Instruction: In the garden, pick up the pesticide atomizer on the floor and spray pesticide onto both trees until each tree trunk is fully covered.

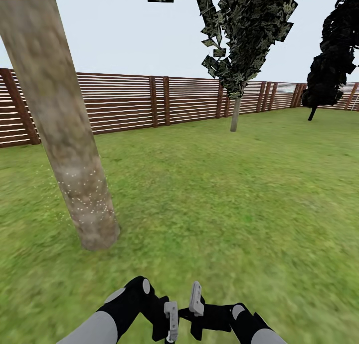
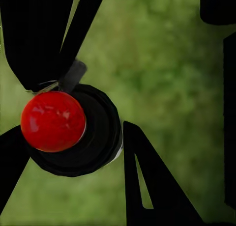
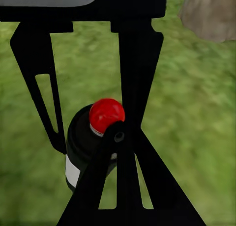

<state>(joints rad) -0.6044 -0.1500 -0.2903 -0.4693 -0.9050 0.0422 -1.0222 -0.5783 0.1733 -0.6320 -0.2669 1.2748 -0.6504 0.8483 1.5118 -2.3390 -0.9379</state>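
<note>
Nearest, at the lower edge of the head view, both arms meet over the grass [image 1: 224, 209]. The left gripper [image 1: 171, 320] and the right gripper [image 1: 196, 299] sit just beside each other. In the left wrist view, the pesticide atomizer [image 2: 73, 130], a black bottle with a red cap, sits between the left gripper's dark fingers [image 2: 152, 186], which close in against its sides. In the right wrist view, the same bottle [image 3: 86, 142] appears behind a finger of the right gripper [image 3: 88, 137]; whether that gripper grips it cannot be told.

Ahead and to the left of the grippers, a thick tree trunk [image 1: 70, 149] of mottled grey-beige bark rises, leaning in the frame, with small pale specks scattered over its lower part. Well beyond the trunk, a thin-stemmed tree [image 1: 234, 109] stands before the brown slatted fence [image 1: 129, 102], and a dark tree [image 1: 329, 60] stands far right of it.
</note>
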